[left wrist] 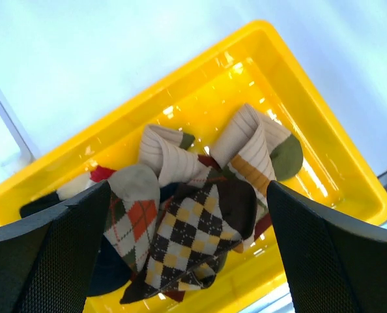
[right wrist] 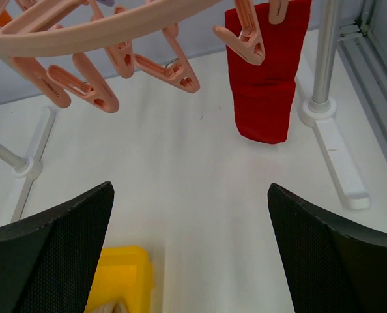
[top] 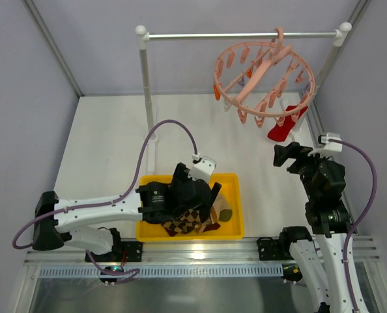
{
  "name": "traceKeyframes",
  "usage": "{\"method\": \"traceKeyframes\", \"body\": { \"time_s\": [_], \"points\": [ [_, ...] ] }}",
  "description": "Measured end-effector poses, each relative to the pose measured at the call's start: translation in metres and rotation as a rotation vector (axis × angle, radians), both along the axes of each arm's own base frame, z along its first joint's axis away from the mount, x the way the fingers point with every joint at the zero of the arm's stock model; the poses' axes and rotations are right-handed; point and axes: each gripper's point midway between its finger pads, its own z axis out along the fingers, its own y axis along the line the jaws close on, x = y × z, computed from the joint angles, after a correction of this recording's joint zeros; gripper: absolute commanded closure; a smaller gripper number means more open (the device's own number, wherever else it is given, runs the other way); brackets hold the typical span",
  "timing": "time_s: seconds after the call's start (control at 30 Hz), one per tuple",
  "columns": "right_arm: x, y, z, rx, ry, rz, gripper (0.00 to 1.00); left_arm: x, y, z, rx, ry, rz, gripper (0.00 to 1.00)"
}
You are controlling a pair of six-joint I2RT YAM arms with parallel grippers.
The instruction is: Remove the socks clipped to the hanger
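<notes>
The salmon-pink ring hanger (top: 264, 72) hangs from the rail at the back right. One plain red sock (top: 281, 129) is clipped to it and hangs down; it also shows in the right wrist view (right wrist: 266, 78) under a pink clip (right wrist: 242, 40). Several socks lie in the yellow tray (top: 236, 195): an argyle sock (left wrist: 187, 241) and striped socks (left wrist: 249, 153). My left gripper (left wrist: 187, 261) is open over the pile, holding nothing. My right gripper (right wrist: 190, 254) is open and empty, in front of and below the red sock.
The white-and-metal rail stand has posts at the back left (top: 145, 85) and back right (right wrist: 324, 59), with a foot (right wrist: 340, 160) on the table. A metal frame runs along the right side (top: 320, 130).
</notes>
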Motion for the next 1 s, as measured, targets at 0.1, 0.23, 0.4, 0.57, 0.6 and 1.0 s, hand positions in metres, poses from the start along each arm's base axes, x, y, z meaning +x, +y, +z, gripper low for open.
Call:
{"method": "traceKeyframes", "body": {
  "time_s": [0.1, 0.23, 0.4, 0.57, 0.6, 1.0],
  "points": [
    [0.005, -0.014, 0.002, 0.001, 0.021, -0.085, 0.00, 0.009, -0.009, 0.011, 0.007, -0.048, -0.010, 0.01],
    [0.005, -0.034, 0.010, 0.011, 0.013, -0.206, 0.00, 0.026, -0.051, 0.008, -0.057, -0.018, -0.079, 0.00],
    [-0.004, -0.059, 0.035, 0.030, -0.044, -0.352, 0.00, 0.068, -0.117, 0.009, -0.169, -0.042, -0.149, 0.00],
    [-0.016, -0.082, 0.060, 0.041, -0.108, -0.486, 0.00, 0.097, -0.187, 0.017, -0.327, -0.040, -0.246, 0.00],
    [-0.017, -0.086, 0.063, 0.040, -0.112, -0.507, 0.00, 0.103, -0.194, 0.020, -0.359, -0.038, -0.259, 0.00],
    [0.055, -0.122, -0.042, 0.074, 0.175, -0.569, 0.00, 0.127, -0.155, 0.039, -0.482, -0.045, -0.262, 0.00]
  ]
}}
